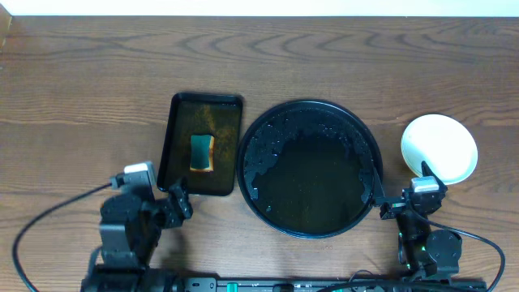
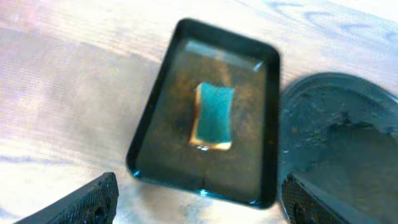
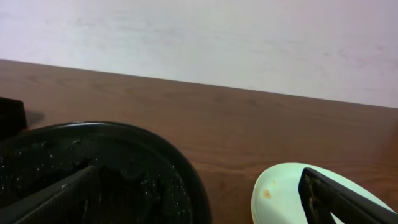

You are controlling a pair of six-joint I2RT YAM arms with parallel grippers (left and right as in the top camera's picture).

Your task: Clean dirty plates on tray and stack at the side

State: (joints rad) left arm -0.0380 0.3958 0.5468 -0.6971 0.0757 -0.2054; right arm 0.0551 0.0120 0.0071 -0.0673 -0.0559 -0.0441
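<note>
Starting from the wooden desk (image 1: 81,81), everything the job needs lies in a row along its near half. The big round tray (image 1: 316,191) sits in the middle and carries no plates now, only water beads and wet streaks on its black floor. Just to its left is the smaller rectangular tray (image 1: 182,122). The plates (image 1: 439,148) rest on the desk to the right of the round tray, close to it but apart; from above they read as one pale disc, so I cannot tell how many are stacked.

The left jaws stand wide apart and hold nothing, hanging over the near edge of the rectangular tray. The right jaws are likewise spread and bare, poised well above the desk between the round tray's rim and the stack. The sponge (image 1: 202,152), green side up, lies in the middle of the rectangular tray.

The task looks nearly done, but the right wrist view shows a small brown spot (image 3: 267,194) on the top plate. To finish well, I would take the sponge by its long sides, with the left jaws coming straight down. The right jaws should pin the plate's rim while it is wiped, so the stack does not slide.
</note>
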